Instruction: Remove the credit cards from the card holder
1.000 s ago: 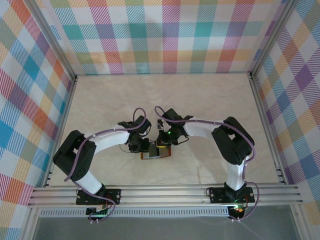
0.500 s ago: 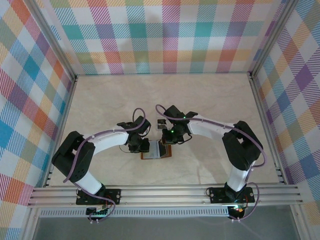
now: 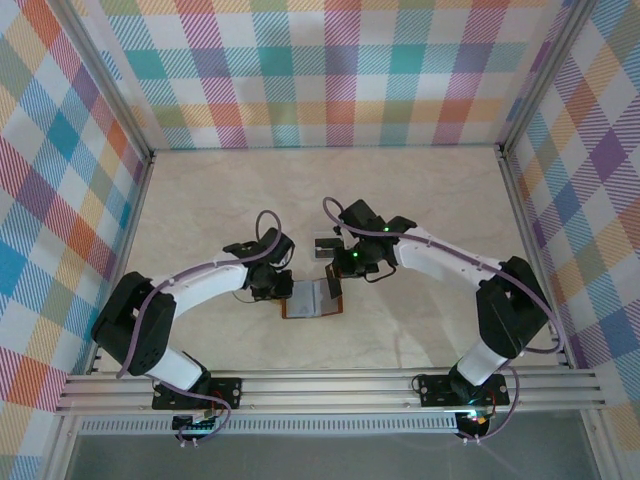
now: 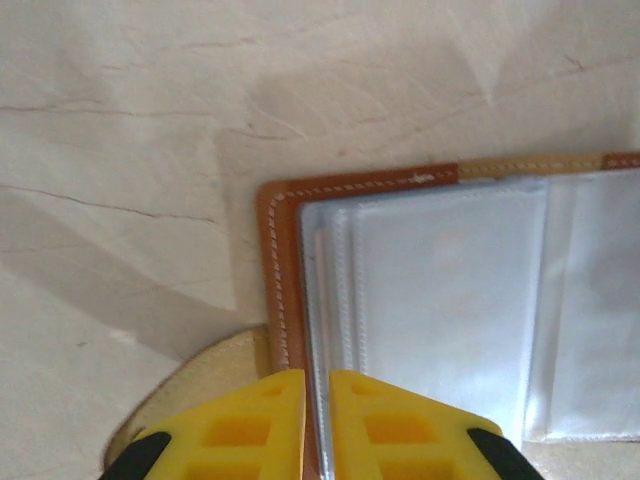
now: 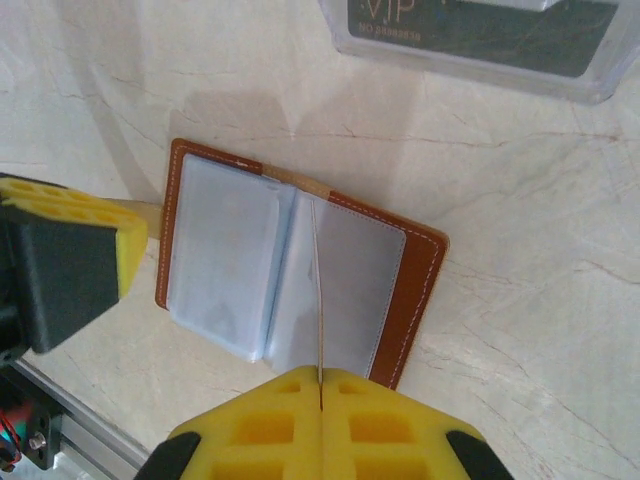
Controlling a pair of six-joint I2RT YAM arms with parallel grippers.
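Observation:
The brown leather card holder [image 3: 312, 298] lies open on the table, its greyish clear sleeves [image 4: 450, 290] facing up. My left gripper [image 4: 318, 385] is slightly open just above the holder's left edge [image 4: 270, 260], pinching nothing. My right gripper [image 5: 320, 385] is shut on a thin dark credit card [image 5: 319, 300], held edge-on above the holder's fold [image 5: 410, 290]. From above, the left gripper [image 3: 280, 288] is at the holder's left side and the right gripper [image 3: 345, 265] just behind it. A dark credit card [image 5: 480, 25] lies in the tray.
A clear square plastic tray [image 3: 327, 247] stands just behind the holder, close to the right gripper. The aluminium rail [image 3: 330, 385] runs along the near edge. Checked walls close in the left, back and right sides.
The right arm has swung back and to the right, drawing its gripper and card away from the holder. The left jaws have risen a little and narrowed above the holder's edge.

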